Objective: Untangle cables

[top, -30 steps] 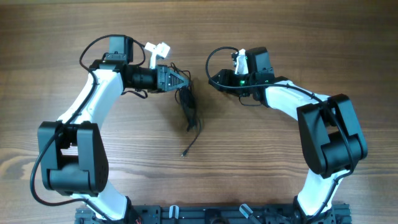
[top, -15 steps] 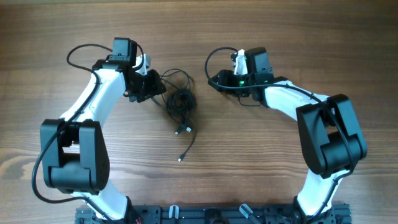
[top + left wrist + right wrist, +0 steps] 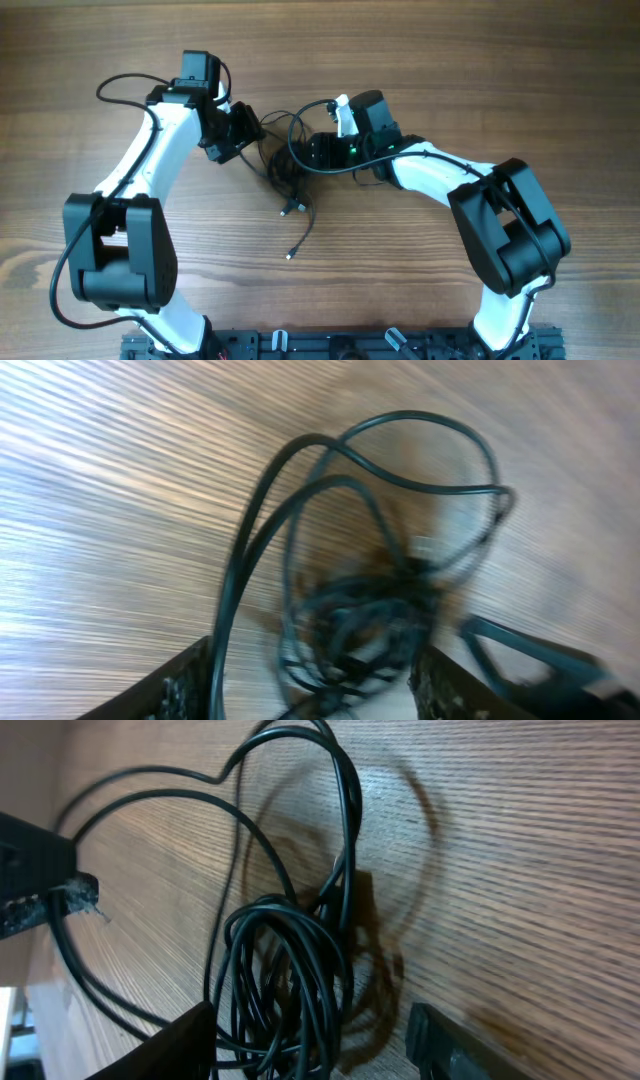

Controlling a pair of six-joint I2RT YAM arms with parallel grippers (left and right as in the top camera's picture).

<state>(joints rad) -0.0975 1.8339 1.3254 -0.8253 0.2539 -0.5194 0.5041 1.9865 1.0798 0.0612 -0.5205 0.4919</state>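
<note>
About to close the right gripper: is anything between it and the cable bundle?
Nothing visible. The cables lie on the table, right between the fingertips of the open right gripper. The left gripper sits beyond the bundle, not in between.

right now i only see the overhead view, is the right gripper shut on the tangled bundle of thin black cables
Observer: No. Its wrist view shows the right gripper open, the bundle of thin black cables lying between its fingers on the wooden table.
Operator: and the other arm
Observer: Open too. Its view is blurred, but the bundle sits between the left gripper fingers, unclamped.
Operator: how tight is the tangle
Observer: Several turns lie coiled together, and one wide loop leaves the coil.
</note>
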